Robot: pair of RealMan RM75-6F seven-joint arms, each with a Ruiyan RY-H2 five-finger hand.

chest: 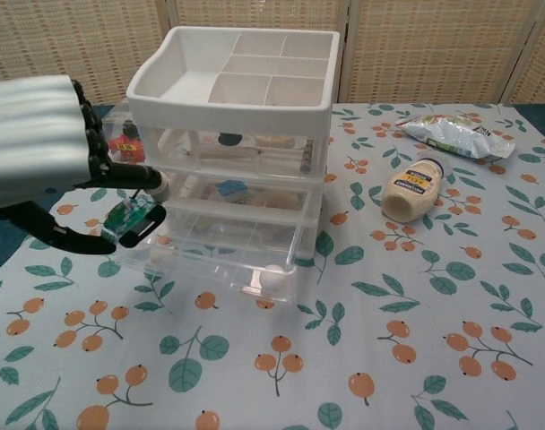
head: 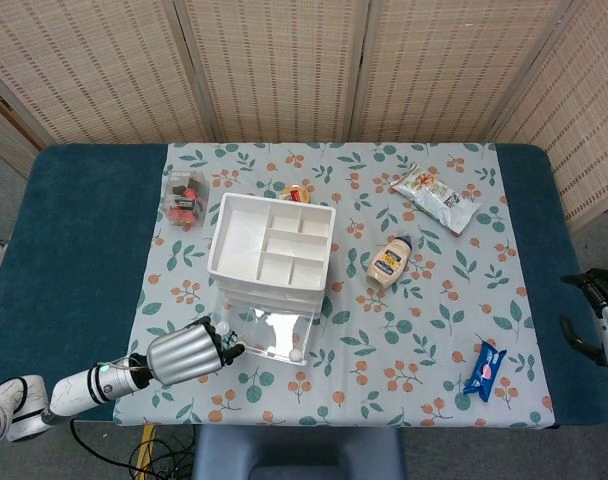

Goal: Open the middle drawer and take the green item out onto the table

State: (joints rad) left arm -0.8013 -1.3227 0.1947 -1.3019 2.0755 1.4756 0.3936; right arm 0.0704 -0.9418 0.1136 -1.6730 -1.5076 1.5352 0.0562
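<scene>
So the left hand (chest: 48, 148) has the green item (chest: 129, 218) pinched between thumb and a fingertip, other fingers curled loosely around it. It hangs just off the near-left corner of the open drawer (chest: 220, 253), above the patterned tablecloth (chest: 362, 313). That spot makes sense to me: the item is clear of the drawer wall, so it can go down without bumping plastic. From the head view the hand sits near the front-left edge of the cloth, and I'd guess that bare patch is the drop spot.

The drawer is pulled out toward the near side, and a white ball lies inside near the front. That leaves the way in and out open.

The white organizer (chest: 232, 98) stays put in the middle. The mayo bottle (chest: 413, 191) lies well to the right, out of the way. The right hand (head: 599, 310) is parked at the far right table edge; can't tell how its fingers lie.
</scene>
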